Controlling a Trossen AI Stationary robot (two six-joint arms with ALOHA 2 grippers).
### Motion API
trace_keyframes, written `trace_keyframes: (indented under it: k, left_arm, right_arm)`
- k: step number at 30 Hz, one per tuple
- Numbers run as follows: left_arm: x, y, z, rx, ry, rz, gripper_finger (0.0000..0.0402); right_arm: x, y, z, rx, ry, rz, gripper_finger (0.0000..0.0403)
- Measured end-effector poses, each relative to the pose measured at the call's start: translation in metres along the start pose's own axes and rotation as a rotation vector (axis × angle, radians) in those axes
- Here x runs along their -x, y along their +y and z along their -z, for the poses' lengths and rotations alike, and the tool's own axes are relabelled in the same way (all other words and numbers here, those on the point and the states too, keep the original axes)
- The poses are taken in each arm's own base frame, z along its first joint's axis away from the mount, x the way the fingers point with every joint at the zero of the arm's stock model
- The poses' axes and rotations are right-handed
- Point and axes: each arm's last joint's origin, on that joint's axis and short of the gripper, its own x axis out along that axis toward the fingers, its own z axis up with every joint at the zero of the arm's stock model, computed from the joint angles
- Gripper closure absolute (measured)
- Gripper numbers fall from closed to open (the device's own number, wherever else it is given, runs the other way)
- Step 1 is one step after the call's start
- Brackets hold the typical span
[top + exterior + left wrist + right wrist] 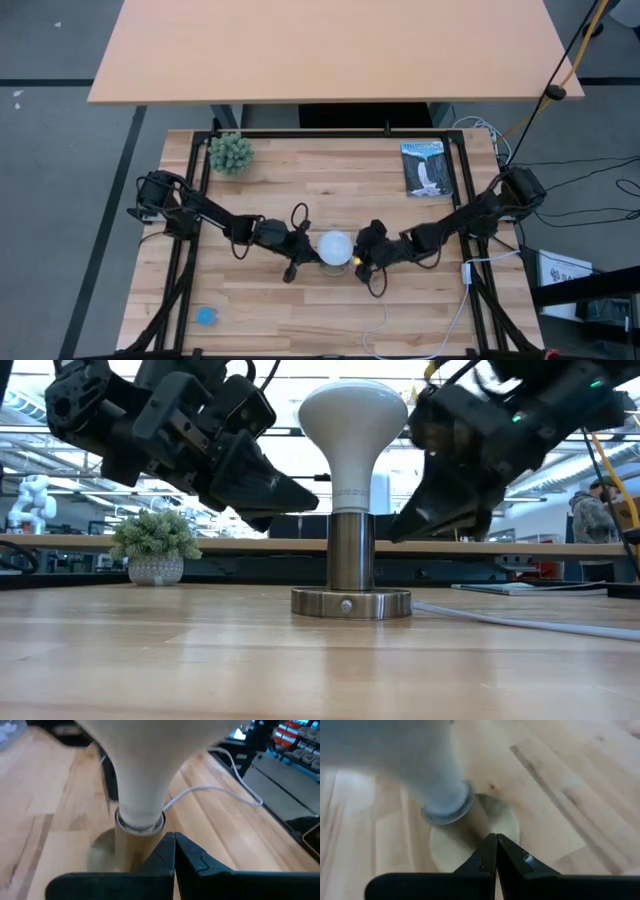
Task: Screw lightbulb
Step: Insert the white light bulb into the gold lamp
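The white frosted lightbulb point(334, 246) stands upright with its narrow base in the silvery socket post point(351, 555), which rises from a round disc point(351, 603) on the wooden table. My left gripper point(314, 503) is shut, its tip just left of the bulb's neck. My right gripper point(393, 537) is shut, its tip just right of the socket post. In the left wrist view the shut fingers point(174, 845) point at the post below the bulb point(145, 770). The right wrist view shows the same point(496, 845). A narrow gap shows between each tip and the bulb or post.
A small potted plant point(231, 152) stands at the far left and a booklet point(428, 168) lies at the far right. A small blue object point(205, 316) lies near the left front. The socket's white cord point(520, 622) runs toward the table's right and near edge.
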Motion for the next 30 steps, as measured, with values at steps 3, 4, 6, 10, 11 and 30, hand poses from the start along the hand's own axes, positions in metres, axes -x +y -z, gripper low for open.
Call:
trace_keyframes:
  k: [3, 4, 6, 10, 11, 30]
  left_arm:
    - [0.0, 0.0, 0.003, 0.004, 0.027, -0.001, 0.0402]
    - [0.0, 0.0, 0.003, 0.005, 0.031, -0.001, 0.0402]
    - [0.0, 0.0, 0.004, 0.009, 0.042, -0.001, 0.0402]
    - [0.0, 0.0, 0.004, 0.01, 0.039, -0.001, 0.0402]
    - [0.0, 0.0, 0.004, 0.01, 0.04, -0.002, 0.0402]
    - [0.0, 0.0, -0.003, -0.022, -0.032, 0.012, 0.0402]
  right_arm:
    - [0.011, 0.01, 0.012, 0.015, 0.0, 0.032, 0.0403]
    - [0.018, 0.012, 0.015, 0.011, 0.009, 0.049, 0.0403]
    - [0.035, 0.014, 0.02, -0.004, 0.036, 0.09, 0.0403]
    - [0.076, 0.013, 0.034, 0.027, -0.022, 0.172, 0.0403]
    - [0.086, 0.007, 0.04, 0.012, -0.061, 0.187, 0.0403]
    - [0.043, 0.02, 0.036, 0.02, -0.35, -0.043, 0.0403]
